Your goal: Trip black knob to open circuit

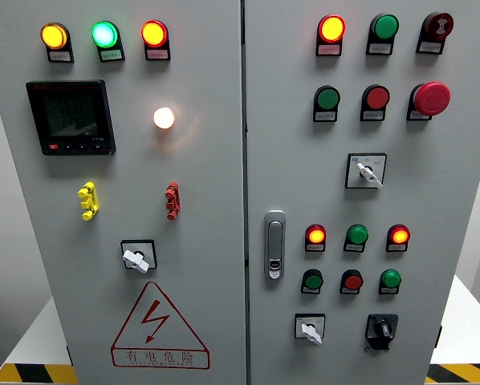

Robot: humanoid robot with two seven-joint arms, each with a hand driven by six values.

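Note:
The black knob [381,329] sits at the lower right of the right cabinet door, on a black base, its pointer standing about upright. Left of it is a white selector switch [310,328] turned down to the right. Neither of my hands shows in the head view.
The grey cabinet has two doors with a chrome latch handle [274,245] on the right one. Lit lamps [331,29], green and red push buttons [352,281], a red emergency stop [431,98], a digital meter [71,117], and a red warning triangle [159,327] cover the panels.

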